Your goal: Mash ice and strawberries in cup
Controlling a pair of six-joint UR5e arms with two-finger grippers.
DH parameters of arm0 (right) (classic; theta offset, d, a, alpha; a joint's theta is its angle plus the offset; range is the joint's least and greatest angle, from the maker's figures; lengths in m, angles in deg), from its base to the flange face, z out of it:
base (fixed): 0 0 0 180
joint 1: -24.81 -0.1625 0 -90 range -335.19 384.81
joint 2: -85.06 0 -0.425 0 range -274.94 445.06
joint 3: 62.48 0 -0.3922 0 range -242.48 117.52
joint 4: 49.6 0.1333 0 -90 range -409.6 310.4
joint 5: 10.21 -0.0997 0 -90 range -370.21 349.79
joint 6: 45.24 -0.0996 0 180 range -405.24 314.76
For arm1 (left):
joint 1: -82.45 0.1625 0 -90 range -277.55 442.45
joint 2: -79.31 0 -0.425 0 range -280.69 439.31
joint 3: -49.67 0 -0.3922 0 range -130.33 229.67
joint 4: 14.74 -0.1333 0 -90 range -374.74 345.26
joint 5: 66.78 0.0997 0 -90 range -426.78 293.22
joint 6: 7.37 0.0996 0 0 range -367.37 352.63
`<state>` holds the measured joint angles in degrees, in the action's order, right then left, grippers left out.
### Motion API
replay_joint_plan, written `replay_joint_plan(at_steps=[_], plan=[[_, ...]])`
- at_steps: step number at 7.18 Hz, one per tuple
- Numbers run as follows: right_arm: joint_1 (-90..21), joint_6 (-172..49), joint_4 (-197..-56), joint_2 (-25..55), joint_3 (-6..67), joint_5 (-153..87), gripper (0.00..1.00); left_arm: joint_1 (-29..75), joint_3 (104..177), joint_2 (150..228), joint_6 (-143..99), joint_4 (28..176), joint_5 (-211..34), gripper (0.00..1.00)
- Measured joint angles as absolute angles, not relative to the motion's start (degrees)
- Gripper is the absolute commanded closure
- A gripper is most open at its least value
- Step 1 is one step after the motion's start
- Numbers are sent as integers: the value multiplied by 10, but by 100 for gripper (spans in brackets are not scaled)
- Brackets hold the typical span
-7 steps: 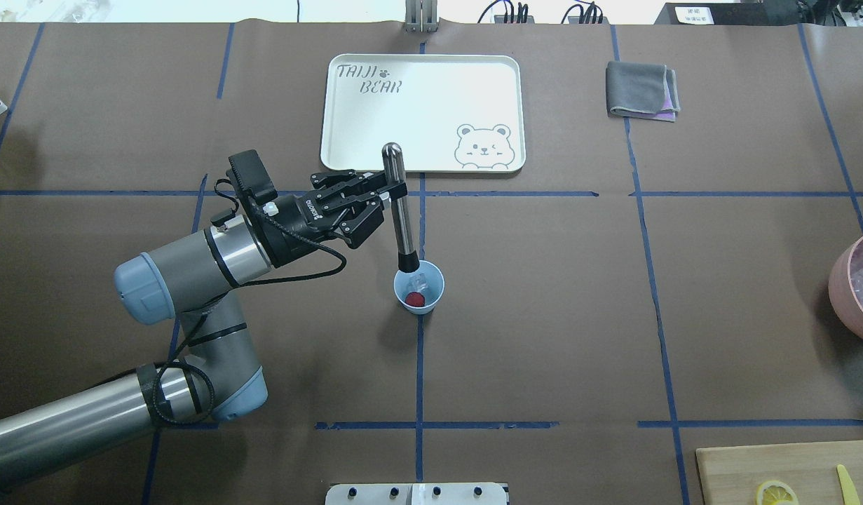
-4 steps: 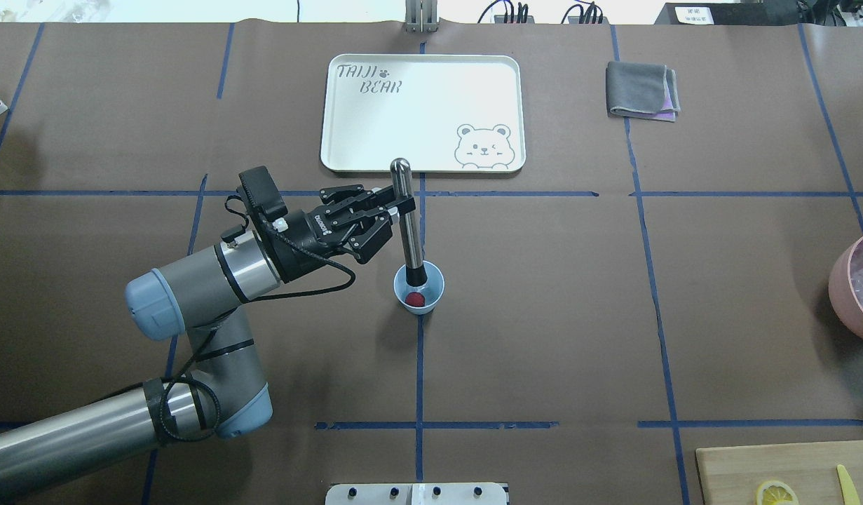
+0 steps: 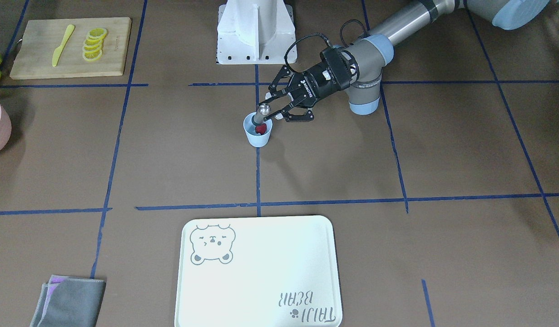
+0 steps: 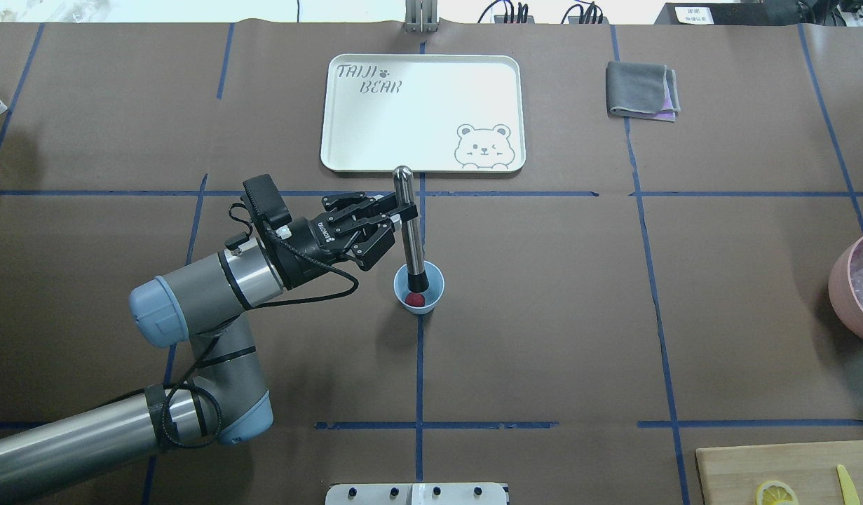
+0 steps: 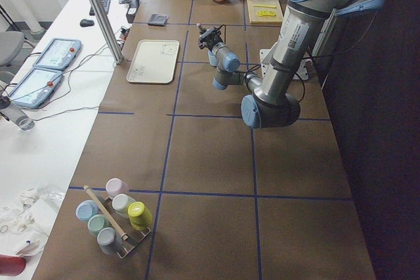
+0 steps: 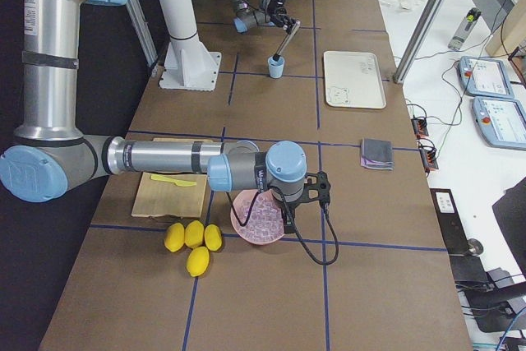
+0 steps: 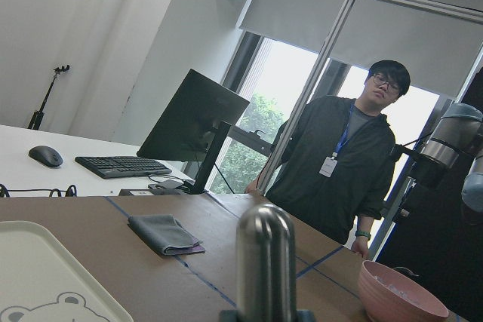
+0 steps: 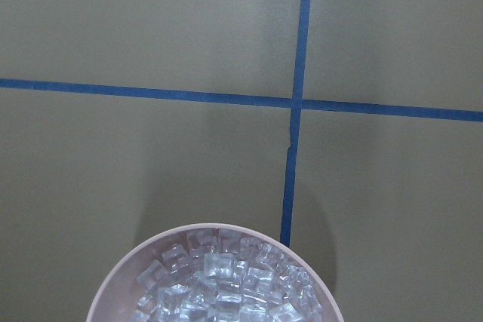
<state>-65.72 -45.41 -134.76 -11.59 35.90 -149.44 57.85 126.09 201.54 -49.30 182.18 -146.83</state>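
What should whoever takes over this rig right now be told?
Left pincer: shut on the steel muddler, whose black tip is inside the cup.
Right pincer: above the pink ice bowl; open.
Strawberry sits in the cup, looking whole; ice in the cup is hidden by the muddler.
Done: muddler is in the cup.
Left: mash strawberry and ice.
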Motion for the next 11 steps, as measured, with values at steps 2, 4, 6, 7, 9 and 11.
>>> replay_joint_plan(at_steps=[2, 4, 6, 7, 9, 11], plan=[[-657, -454, -1348, -116, 357, -1494, 0, 578, 1260, 2016, -493, 1817, -1468, 100], [-657, -453, -1348, -115, 356, -1494, 1, 578, 1259, 2017, -493, 1811, -1468, 100], [-657, -453, -1348, -115, 355, -1494, 0, 578, 1252, 2017, -494, 1808, -1468, 100], [-657, -453, -1348, -115, 355, -1494, 0, 578, 1248, 2017, -494, 1807, -1468, 100], [-657, -452, -1348, -115, 355, -1494, 0, 579, 1241, 2019, -495, 1807, -1468, 100], [-657, -452, -1348, -115, 355, -1494, 1, 579, 1238, 2020, -495, 1807, -1468, 100]])
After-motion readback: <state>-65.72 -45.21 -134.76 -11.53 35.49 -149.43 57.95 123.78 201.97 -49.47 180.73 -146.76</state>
